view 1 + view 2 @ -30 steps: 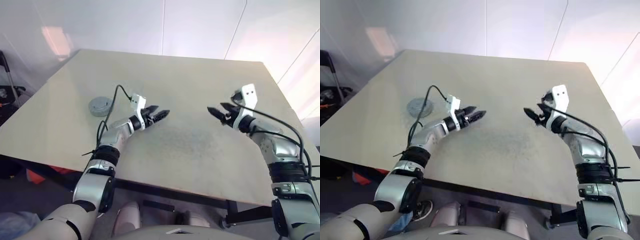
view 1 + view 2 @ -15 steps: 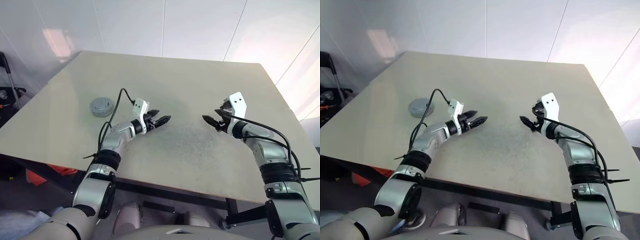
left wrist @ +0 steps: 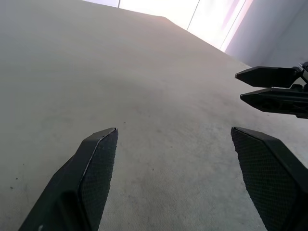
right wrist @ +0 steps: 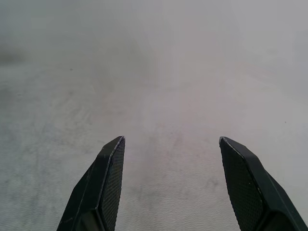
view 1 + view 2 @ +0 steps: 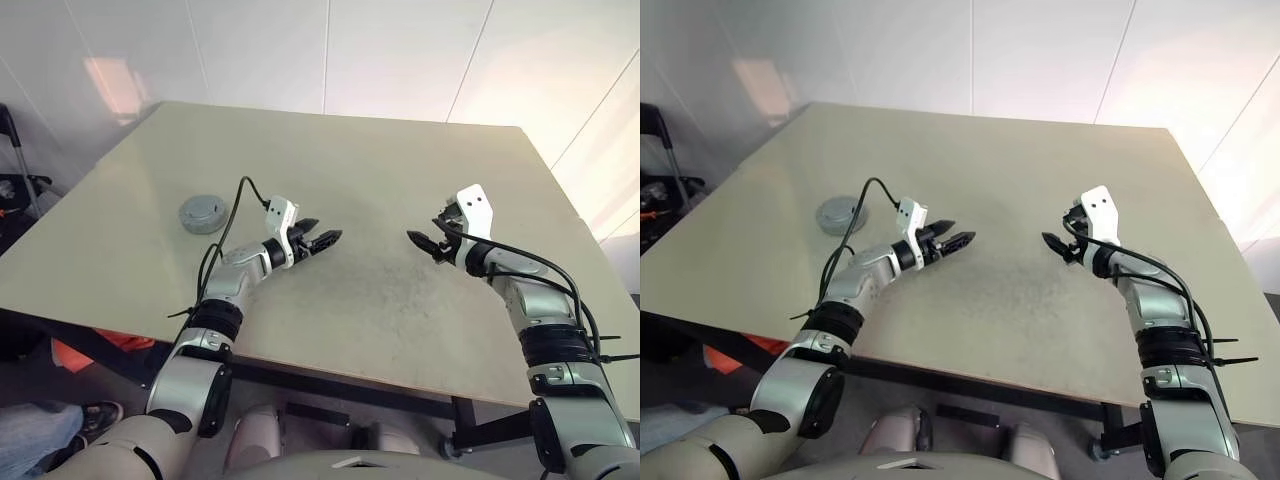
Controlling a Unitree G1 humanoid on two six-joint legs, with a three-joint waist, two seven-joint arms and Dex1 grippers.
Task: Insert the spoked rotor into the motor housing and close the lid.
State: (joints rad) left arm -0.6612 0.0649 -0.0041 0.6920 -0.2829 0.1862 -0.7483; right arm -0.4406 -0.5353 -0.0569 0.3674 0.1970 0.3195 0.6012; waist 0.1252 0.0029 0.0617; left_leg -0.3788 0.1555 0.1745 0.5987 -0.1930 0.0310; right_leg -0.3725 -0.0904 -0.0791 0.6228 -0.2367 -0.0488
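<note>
A: Where is the lid?

B: It lies flat on the table, a grey round disc with a small raised centre, on the left side and well apart from both claws.

A: And the claws, taking the lid as the mark?

B: The left claw hovers to the right of the lid, over the middle of the table, fingers spread with nothing between them. The right claw is further right again, facing the left one across a bare patch, likewise released and empty. In the left wrist view, the right claw's two black fingers show apart.

A: What of the surface?

B: A pale beige top, matt, with a faintly darker scuffed area between the claws, right of the lid.

A: The room?

B: White panelled walls beyond the table's far edge, with a pinkish patch of light on the wall behind the lid. Below the table's near left edge, something orange lies on the floor, and a person's leg and shoe show there.
</note>
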